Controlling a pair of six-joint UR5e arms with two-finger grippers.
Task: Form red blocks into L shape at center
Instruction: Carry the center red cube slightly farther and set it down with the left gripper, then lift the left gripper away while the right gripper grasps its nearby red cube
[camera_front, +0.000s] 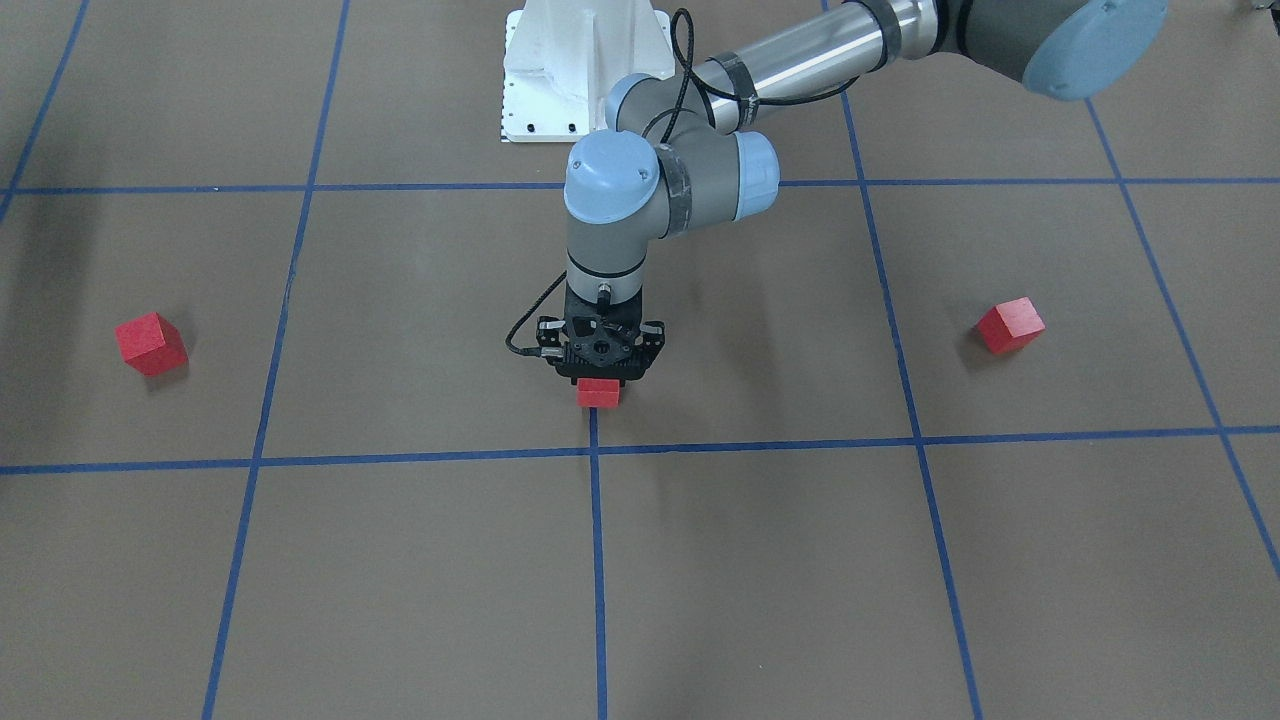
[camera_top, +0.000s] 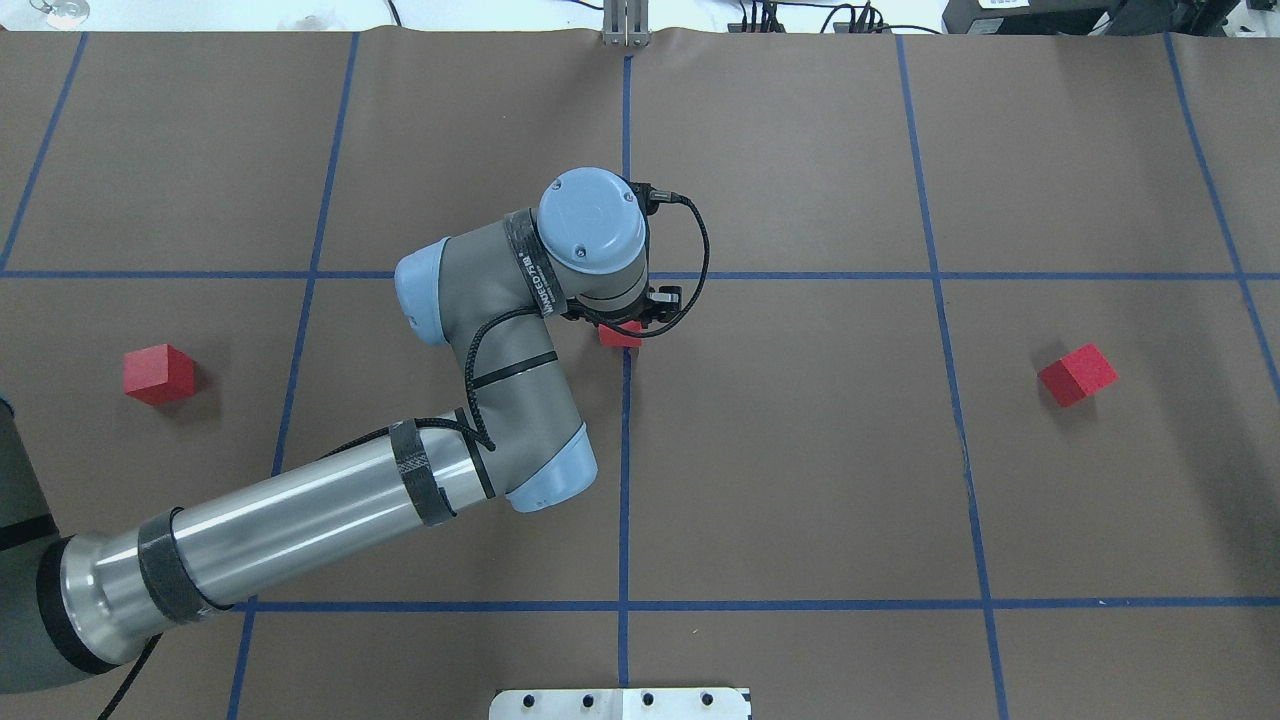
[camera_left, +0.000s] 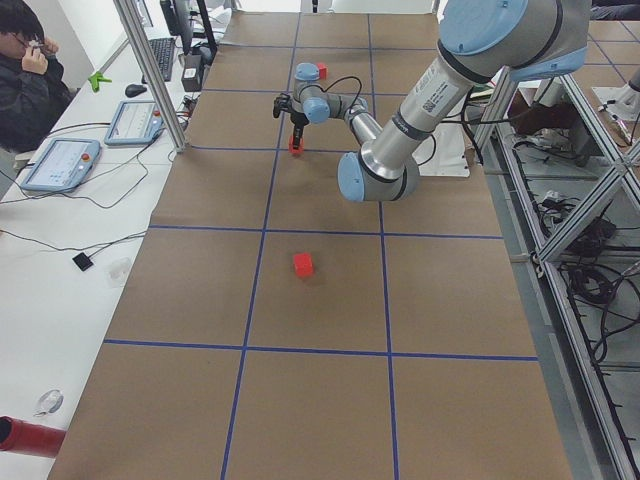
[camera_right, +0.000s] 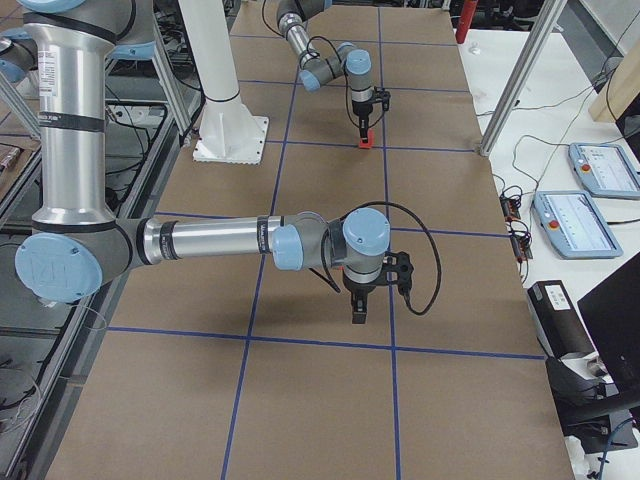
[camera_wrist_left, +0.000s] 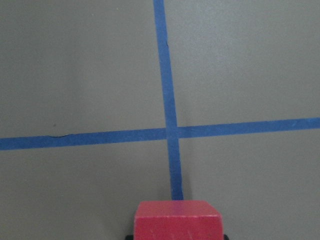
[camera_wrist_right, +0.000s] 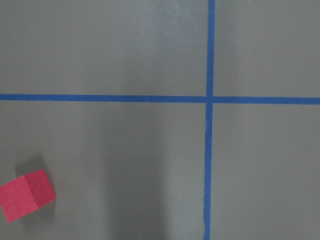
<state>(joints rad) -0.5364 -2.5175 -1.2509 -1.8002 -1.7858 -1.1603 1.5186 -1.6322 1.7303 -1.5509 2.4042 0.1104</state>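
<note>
My left gripper (camera_front: 598, 381) points straight down at the center (camera_top: 660, 400), shut on a red block (camera_front: 598, 393) that is at or just above the brown surface, partway along the middle blue line. That block fills the bottom of the left wrist view (camera_wrist_left: 178, 220). A second red block (camera_top: 158, 373) lies far left, and a third (camera_top: 1077, 374) far right, both apart from the grippers. My right gripper (camera_right: 357, 312) shows only in the exterior right view, pointing down over the table; I cannot tell whether it is open. Its wrist view shows a red block (camera_wrist_right: 26, 201) at lower left.
The white metal base (camera_top: 620, 703) stands at the robot's side of the table. Blue tape lines divide the brown surface into squares. A side desk with tablets (camera_left: 60, 165) and a seated person (camera_left: 25, 70) lies beyond the far edge, behind an aluminium post (camera_left: 150, 70).
</note>
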